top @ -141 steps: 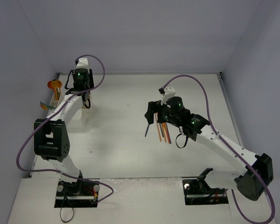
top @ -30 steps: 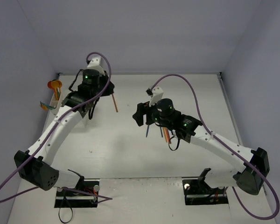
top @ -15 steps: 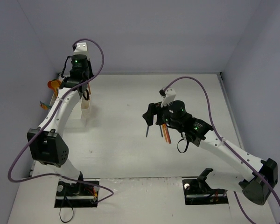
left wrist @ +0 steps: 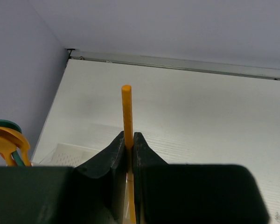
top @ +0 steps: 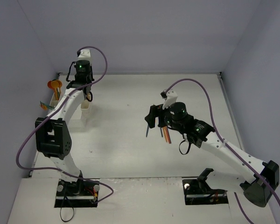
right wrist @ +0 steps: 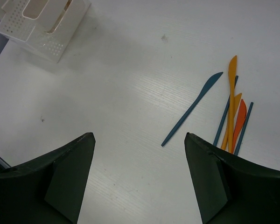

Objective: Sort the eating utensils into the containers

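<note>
In the left wrist view my left gripper is shut on an orange stick that pokes up between its jaws. It hovers over the white containers; yellow spoons stand in a bin to the left. From above, the left gripper hangs at the containers at the far left. My right gripper is open with nothing in it, above bare table just left of a blue knife. Beside the knife lie orange utensils and blue sticks.
Grey walls close the table on three sides. An orange spoon stands up from the leftmost bin by the left wall. The loose utensils lie mid-table under the right arm. Purple cables loop over both arms.
The left arm swung from mid-table back over the containers, still gripping the orange stick. The right gripper shifted slightly right and its jaws narrowed a little.
</note>
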{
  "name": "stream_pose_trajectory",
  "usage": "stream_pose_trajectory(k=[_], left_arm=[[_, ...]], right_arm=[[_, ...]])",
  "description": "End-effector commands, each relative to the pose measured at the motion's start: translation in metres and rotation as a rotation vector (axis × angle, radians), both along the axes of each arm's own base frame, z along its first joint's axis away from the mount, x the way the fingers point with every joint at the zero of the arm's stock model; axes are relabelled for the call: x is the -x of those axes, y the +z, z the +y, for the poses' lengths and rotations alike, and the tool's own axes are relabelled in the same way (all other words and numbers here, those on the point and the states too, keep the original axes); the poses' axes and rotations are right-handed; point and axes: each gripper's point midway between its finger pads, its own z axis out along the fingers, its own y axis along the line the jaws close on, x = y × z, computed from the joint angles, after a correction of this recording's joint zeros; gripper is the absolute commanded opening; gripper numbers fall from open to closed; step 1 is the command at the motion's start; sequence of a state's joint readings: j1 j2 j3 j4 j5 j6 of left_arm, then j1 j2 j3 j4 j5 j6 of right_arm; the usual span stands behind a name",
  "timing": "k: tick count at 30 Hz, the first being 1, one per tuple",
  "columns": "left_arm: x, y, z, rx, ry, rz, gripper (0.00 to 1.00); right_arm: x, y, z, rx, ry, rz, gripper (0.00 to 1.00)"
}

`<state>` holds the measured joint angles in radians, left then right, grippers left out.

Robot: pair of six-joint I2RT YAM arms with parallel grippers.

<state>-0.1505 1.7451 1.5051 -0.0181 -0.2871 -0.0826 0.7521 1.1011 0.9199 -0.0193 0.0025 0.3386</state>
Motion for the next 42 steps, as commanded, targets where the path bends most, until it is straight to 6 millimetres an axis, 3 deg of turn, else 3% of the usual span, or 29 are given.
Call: stream_pose_trajectory(k=[1, 7, 10, 16, 19, 25, 30, 38, 42], left_arm=[[-0.009, 0.034, 0.008, -0.001, 0.023, -0.143, 0.01], [-0.004, 0.018, 0.013, -0.024, 0.039, -0.120, 0.06], [0.001, 0.021, 0.014, -0.021, 0.051, -0.125, 0.22], [0.019, 0.039, 0.019, 0.005, 0.078, -0.139, 0.40], [0.035, 0.059, 0.020, 0.039, 0.088, -0.146, 0.45], [0.077, 0.078, 0.012, 0.134, 0.060, -0.100, 0.55], [0.121, 0.097, -0.014, 0.243, -0.054, -0.083, 0.57], [0.182, 0.078, -0.061, 0.303, -0.224, 0.040, 0.58], [0.201, 0.068, -0.064, 0.311, -0.246, 0.076, 0.58]], right_arm=[[-0.006, 0.012, -0.004, -0.027, -0.030, -0.046, 0.75], [-0.007, -0.003, -0.011, 0.005, -0.064, -0.024, 0.75], [-0.009, -0.015, -0.016, 0.029, -0.092, -0.001, 0.75], [-0.010, -0.048, -0.028, 0.108, -0.157, 0.074, 0.74], [-0.011, -0.064, -0.032, 0.138, -0.191, 0.116, 0.72], [-0.014, -0.106, -0.037, 0.213, -0.255, 0.235, 0.59], [-0.016, -0.134, -0.047, 0.254, -0.321, 0.320, 0.51], [-0.014, -0.176, -0.052, 0.301, -0.361, 0.442, 0.40], [-0.017, -0.190, -0.052, 0.316, -0.383, 0.481, 0.39]])
